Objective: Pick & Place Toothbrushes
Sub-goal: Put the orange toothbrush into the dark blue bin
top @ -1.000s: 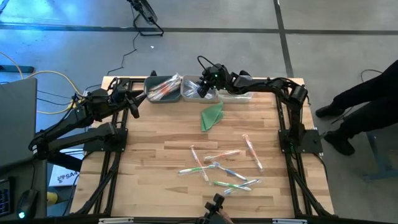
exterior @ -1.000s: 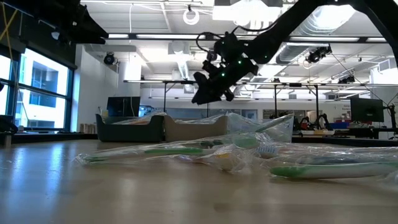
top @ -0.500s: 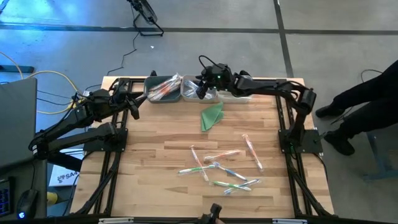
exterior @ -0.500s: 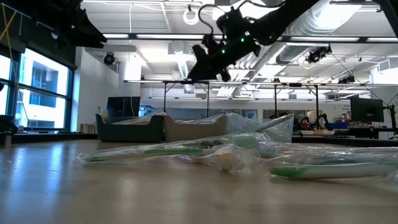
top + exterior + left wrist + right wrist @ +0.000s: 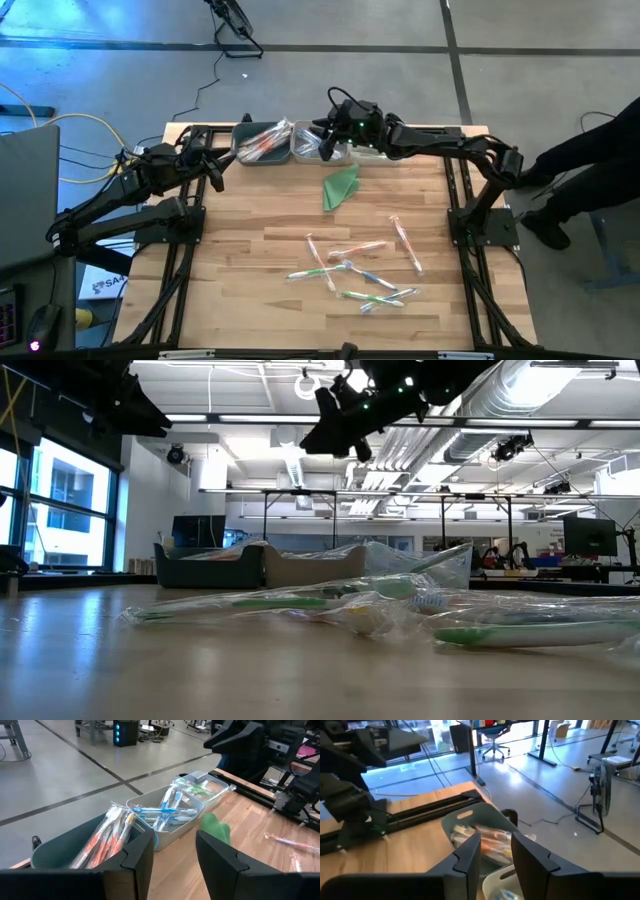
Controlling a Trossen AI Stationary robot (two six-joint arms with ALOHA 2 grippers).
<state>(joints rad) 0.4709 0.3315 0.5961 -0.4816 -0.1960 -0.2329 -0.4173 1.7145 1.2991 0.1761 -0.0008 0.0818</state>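
Observation:
Several wrapped toothbrushes (image 5: pixel 352 272) lie scattered on the near middle of the wooden table; the low view shows them close up (image 5: pixel 330 605). Along the far edge stand three bins: a dark one (image 5: pixel 262 146) with orange toothbrushes, a white one (image 5: pixel 312 152) with blue ones, and a clear one (image 5: pixel 382 152) with green ones. My right gripper (image 5: pixel 324 143) hangs high over the white bin, open with nothing between its fingers (image 5: pixel 495 852). At the far left corner my left gripper (image 5: pixel 216 175) waits, open and empty (image 5: pixel 174 850), pointing toward the bins.
A folded green cloth-like triangle (image 5: pixel 340 187) lies just in front of the bins. Bare wood stretches across the left half of the table (image 5: pixel 250 260). A person's dark-clad legs (image 5: pixel 585 165) show beyond the table's right edge.
My right gripper has risen well above the bins at the far edge, staying over the white one, while its arm has drawn toward the table's right edge. The toothbrushes on the table lie as before.

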